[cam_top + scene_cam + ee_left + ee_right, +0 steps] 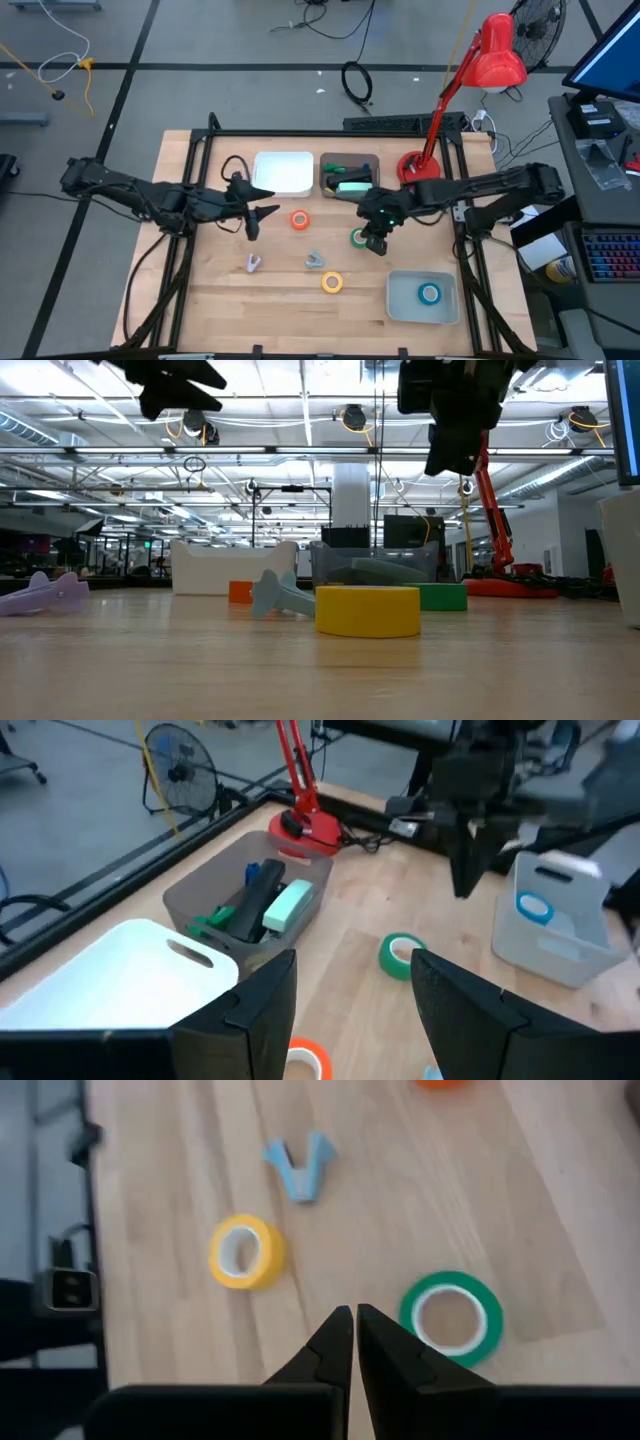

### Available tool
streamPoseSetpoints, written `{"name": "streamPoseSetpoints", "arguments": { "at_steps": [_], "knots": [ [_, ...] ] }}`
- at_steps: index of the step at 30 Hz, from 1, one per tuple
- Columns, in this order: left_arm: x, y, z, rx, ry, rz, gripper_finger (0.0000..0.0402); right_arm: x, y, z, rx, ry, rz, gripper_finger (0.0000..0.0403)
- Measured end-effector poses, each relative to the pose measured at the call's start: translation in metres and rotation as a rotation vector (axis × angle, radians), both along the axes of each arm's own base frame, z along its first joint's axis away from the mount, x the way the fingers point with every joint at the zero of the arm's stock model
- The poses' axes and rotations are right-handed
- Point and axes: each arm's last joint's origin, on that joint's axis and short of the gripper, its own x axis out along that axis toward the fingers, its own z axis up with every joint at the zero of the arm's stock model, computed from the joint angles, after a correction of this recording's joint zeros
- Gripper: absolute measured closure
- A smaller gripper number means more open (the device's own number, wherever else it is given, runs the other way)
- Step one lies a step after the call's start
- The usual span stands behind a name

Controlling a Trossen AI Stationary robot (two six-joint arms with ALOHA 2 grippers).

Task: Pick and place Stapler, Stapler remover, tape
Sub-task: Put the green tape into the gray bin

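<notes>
The green tape roll [452,1318], judged light and stiff, is best pinched across its ring wall by the right gripper [355,1342], now closed and empty just beside it.

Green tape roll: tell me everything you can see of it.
The green tape roll is a small ring with a pale core, lying flat on the bare wooden table, hole up. Nothing touches it. The right gripper hangs above and beside it, fingers shut and empty. It sits in front of the grey bin, apart from the yellow roll.
</notes>
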Motion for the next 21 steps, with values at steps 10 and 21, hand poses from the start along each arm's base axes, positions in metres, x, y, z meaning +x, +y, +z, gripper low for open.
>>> {"name": "streamPoseSetpoints", "arguments": {
  "at_steps": [10,21],
  "knots": [
    [-0.041,0.006,-0.032,-0.030,-0.110,-0.051,0.0204,0.016,-0.018,-0.017,-0.009,0.238,-0.054,0.0387],
    [-0.057,0.010,-0.054,-0.072,-0.121,-0.037,0.0204,0.015,-0.037,-0.020,0.065,0.278,-0.192,0.0387]
  ]
}}
